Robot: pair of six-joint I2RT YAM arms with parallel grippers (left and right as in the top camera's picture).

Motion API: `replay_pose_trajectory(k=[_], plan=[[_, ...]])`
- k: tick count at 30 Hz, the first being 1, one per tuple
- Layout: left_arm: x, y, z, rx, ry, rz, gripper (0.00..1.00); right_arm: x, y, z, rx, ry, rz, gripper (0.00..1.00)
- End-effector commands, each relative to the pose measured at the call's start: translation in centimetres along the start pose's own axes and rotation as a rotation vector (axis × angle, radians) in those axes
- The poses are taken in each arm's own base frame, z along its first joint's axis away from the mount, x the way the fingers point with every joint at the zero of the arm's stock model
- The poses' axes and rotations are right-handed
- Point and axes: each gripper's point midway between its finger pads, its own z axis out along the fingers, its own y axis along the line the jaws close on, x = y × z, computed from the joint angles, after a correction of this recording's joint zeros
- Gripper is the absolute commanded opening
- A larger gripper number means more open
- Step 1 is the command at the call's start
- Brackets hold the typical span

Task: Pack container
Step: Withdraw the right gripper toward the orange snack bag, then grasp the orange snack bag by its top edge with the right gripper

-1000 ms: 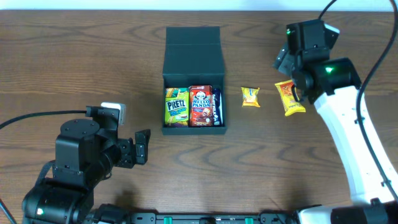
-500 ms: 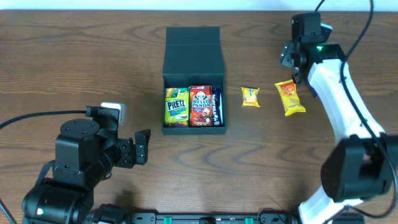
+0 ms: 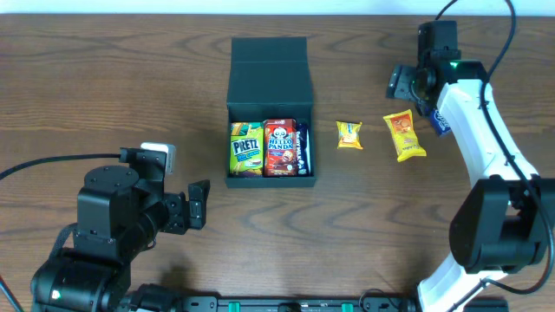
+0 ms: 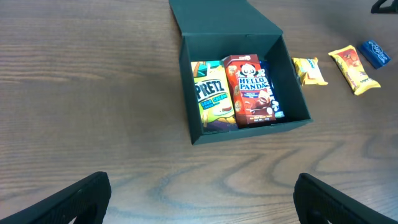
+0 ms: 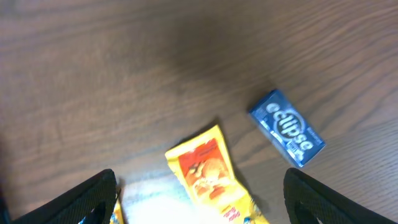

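The black container (image 3: 269,97) stands open at mid-table, its flap lid (image 3: 269,50) laid back. Inside lie a green Pretz packet (image 3: 246,147), a red Hello Panda box (image 3: 279,147) and a dark blue packet (image 3: 302,147). To its right lie a small yellow packet (image 3: 349,134), an orange-yellow packet (image 3: 404,135) and a blue Eclipse box (image 3: 439,121). My right gripper (image 3: 401,83) hovers open behind the orange-yellow packet (image 5: 211,168), holding nothing. My left gripper (image 3: 199,204) is open near the front left, with the container (image 4: 292,93) ahead of it.
The Eclipse box (image 5: 287,127) lies to the right of the orange-yellow packet, partly under the white right arm (image 3: 473,113) in the overhead view. The small yellow packet (image 5: 117,211) just shows by the right gripper's left finger. Cables trail at both table edges.
The right arm has shifted at the far right of the table, its wrist now behind the loose packets. The blue Eclipse box has come into view. The left arm has not moved.
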Motion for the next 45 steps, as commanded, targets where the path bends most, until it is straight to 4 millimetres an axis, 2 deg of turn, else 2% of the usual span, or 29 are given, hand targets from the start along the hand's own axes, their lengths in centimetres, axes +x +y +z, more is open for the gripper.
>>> replay_pose_trajectory(k=[1, 9, 13, 25, 29, 35, 39, 45], plan=[[0.0, -0.1, -0.1, 0.003, -0.001, 0.007, 0.95, 0.9, 0.5, 0.4, -0.024, 0.047, -0.070, 0.86], [0.0, -0.1, -0.1, 0.003, -0.001, 0.007, 0.95, 4.2, -0.1, 2.5, 0.004, 0.190, -0.185, 0.83], [0.0, -0.1, -0.1, 0.003, -0.001, 0.007, 0.95, 5.7, -0.2, 4.3, 0.004, 0.251, -0.262, 0.83], [0.0, -0.1, -0.1, 0.003, -0.001, 0.007, 0.95, 8.8, -0.4, 8.4, 0.016, 0.374, -0.301, 0.85], [0.0, -0.1, -0.1, 0.003, -0.001, 0.007, 0.95, 9.3, -0.5, 9.0, 0.009, 0.391, -0.297, 0.86], [0.0, -0.1, -0.1, 0.003, -0.001, 0.007, 0.95, 8.7, -1.0, 9.4, -0.004, 0.375, -0.279, 0.88], [0.0, -0.1, -0.1, 0.003, -0.001, 0.007, 0.95, 8.4, -0.1, 9.6, -0.095, 0.365, -0.275, 0.88], [0.0, -0.1, -0.1, 0.003, -0.001, 0.007, 0.95, 8.4, -0.1, 9.7, -0.108, 0.362, -0.289, 0.87]])
